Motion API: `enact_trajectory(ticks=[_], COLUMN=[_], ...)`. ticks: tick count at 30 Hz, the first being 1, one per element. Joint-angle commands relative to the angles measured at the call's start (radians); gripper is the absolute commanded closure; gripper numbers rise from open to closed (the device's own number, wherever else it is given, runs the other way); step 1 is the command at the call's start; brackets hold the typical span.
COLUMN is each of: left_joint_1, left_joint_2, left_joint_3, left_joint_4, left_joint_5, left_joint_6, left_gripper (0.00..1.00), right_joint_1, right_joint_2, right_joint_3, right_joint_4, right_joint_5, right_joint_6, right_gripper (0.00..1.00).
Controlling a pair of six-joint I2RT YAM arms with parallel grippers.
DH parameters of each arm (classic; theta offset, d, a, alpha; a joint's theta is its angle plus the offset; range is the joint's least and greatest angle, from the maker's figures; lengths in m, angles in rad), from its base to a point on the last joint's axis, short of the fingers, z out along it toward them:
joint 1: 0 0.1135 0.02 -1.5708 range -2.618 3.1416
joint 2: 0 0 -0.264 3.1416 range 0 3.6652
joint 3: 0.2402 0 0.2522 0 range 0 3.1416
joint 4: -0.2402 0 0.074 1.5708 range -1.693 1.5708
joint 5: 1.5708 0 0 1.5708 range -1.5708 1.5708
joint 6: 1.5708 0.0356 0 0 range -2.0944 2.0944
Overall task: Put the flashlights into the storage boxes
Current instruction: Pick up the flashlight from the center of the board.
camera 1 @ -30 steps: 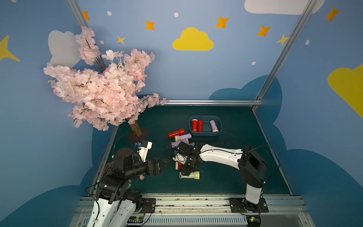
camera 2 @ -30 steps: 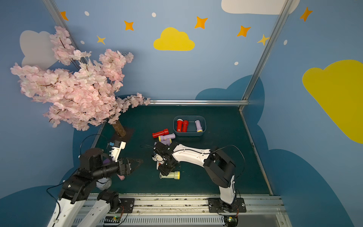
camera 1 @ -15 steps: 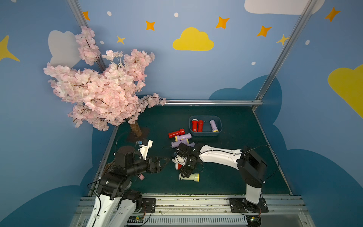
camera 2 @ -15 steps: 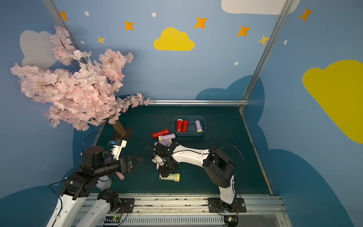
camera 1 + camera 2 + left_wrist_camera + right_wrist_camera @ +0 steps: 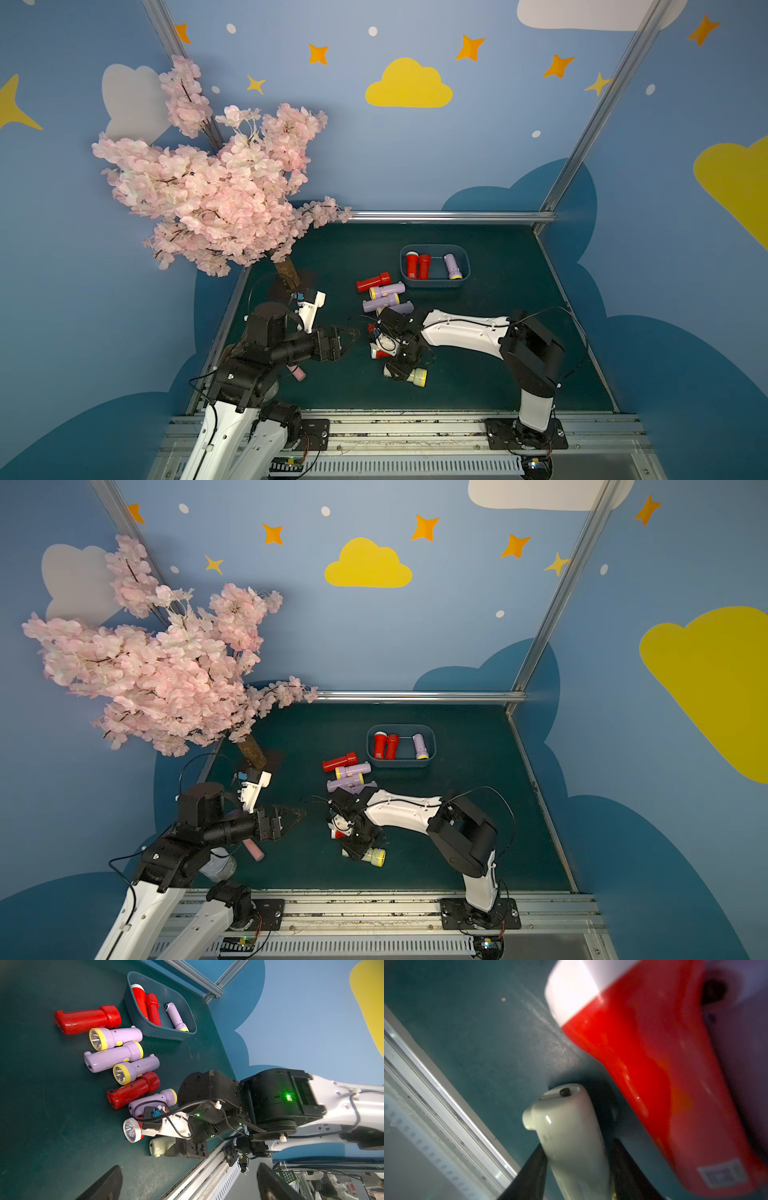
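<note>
right gripper is straddling the cream flashlight across its narrow body, towards the tail. the wrist view is showing a dark finger lying against each flank, so i am reading it as clamped on the flashlight. the flashlight is lying flat on the mat, not yet lifted.

why this one: it is sitting at the 6 o'clock end of the loose row, with its flank towards the front rail free. the white-headed red flashlight is lying just beside the other flank, and the inner finger is sitting in the thin gap between them. a hold on the body rather than the wider head is probably suiting the jaw span.

storage box is sitting at about 12 to 1 o'clock from the grip, well apart, beyond the row. it is holding two red flashlights and one lilac flashlight, laid parallel, with room showing between them.

seven others are waiting in the row.

left gripper is hovering at 9 o'clock of the right one, jaws wide apart and holding nothing. it is likely parked clear so the arms are not crowding.
</note>
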Motion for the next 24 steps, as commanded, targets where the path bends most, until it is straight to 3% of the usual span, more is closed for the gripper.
enact_trajectory(ticks=[1, 18, 24], left_joint_1=[-0.001, -0.001, 0.000], left_joint_2=[0.008, 0.085, 0.111], left_joint_3=[0.016, 0.038, 0.064], left_joint_4=[0.022, 0.097, 0.095], left_joint_5=[0.003, -0.017, -0.033], left_joint_6=[0.028, 0.069, 0.097], left_gripper=[0.01, 0.01, 0.01], right_joint_1=[0.011, 0.011, 0.010], right_joint_2=[0.034, 0.103, 0.086], right_joint_3=[0.026, 0.084, 0.095], right_joint_4=[-0.033, -0.079, -0.093], right_joint_5=[0.032, 0.093, 0.129], right_joint_6=[-0.001, 0.015, 0.026], right_gripper=[0.59, 0.55, 0.70])
